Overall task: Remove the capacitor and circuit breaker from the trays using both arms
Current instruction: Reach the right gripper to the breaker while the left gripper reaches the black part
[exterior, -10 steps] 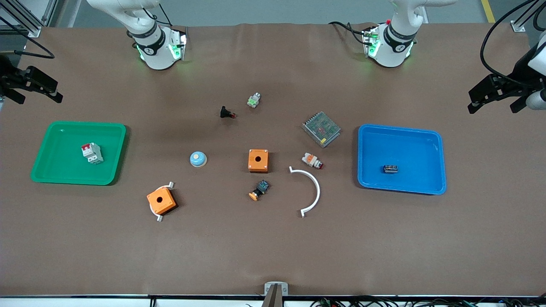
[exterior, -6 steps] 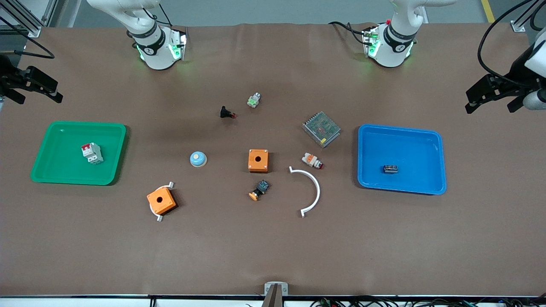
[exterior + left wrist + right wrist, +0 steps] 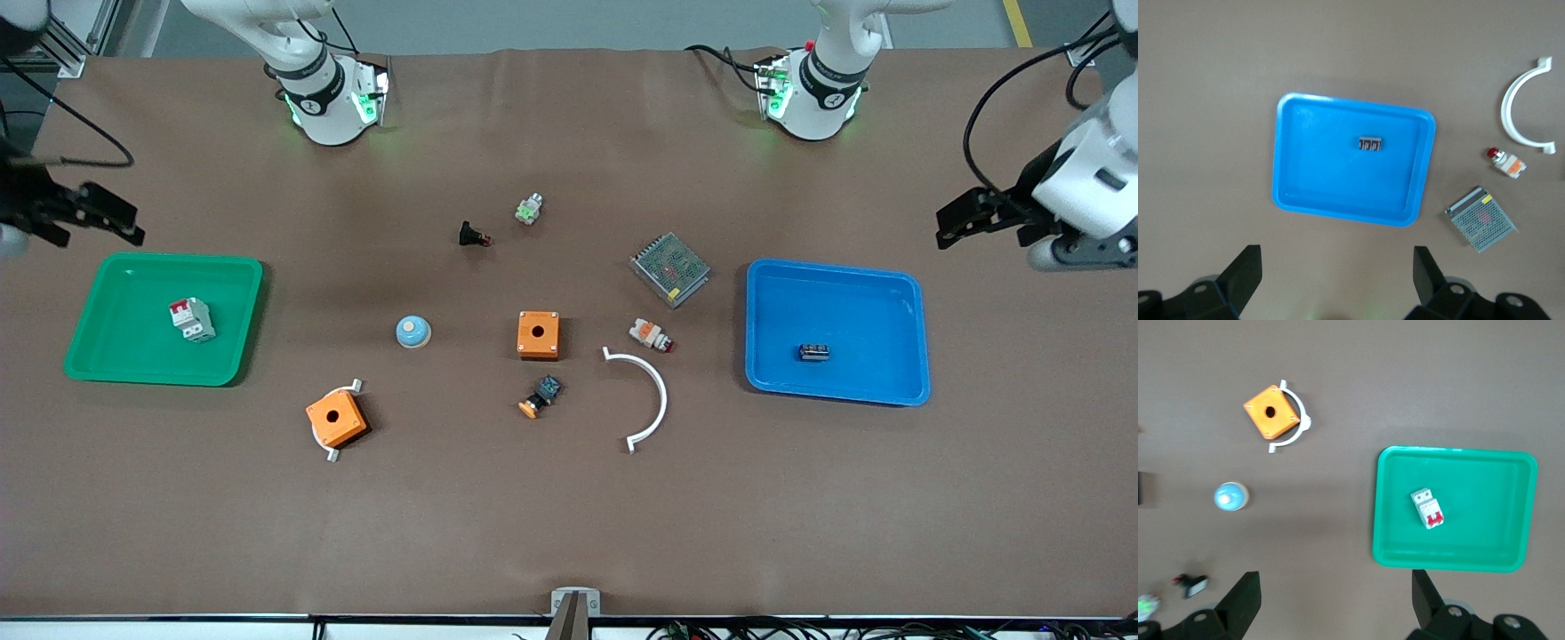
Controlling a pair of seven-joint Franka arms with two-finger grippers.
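Note:
The capacitor (image 3: 813, 352) is a tiny dark block that lies in the blue tray (image 3: 916, 338). It also shows in the left wrist view (image 3: 1371, 143), inside the tray (image 3: 1288, 167). The white-grey breaker (image 3: 191, 318) with red levers lies in the green tray (image 3: 89, 356), and shows in the right wrist view (image 3: 1428, 509) in that tray (image 3: 1485, 547). My left gripper (image 3: 982, 233) (image 3: 1336, 280) is open and empty over bare table beside the blue tray. My right gripper (image 3: 93, 233) (image 3: 1336, 600) is open and empty over bare table beside the green tray.
Between the trays lie two orange boxes (image 3: 538, 334) (image 3: 336, 420), a white arc (image 3: 653, 400), a mesh-topped metal box (image 3: 670, 268), a blue dome (image 3: 412, 332) and several small buttons (image 3: 540, 396).
Both grippers have drifted in from the table's ends toward their trays, the left one more. The capacitor, the breaker and the other things have not moved.

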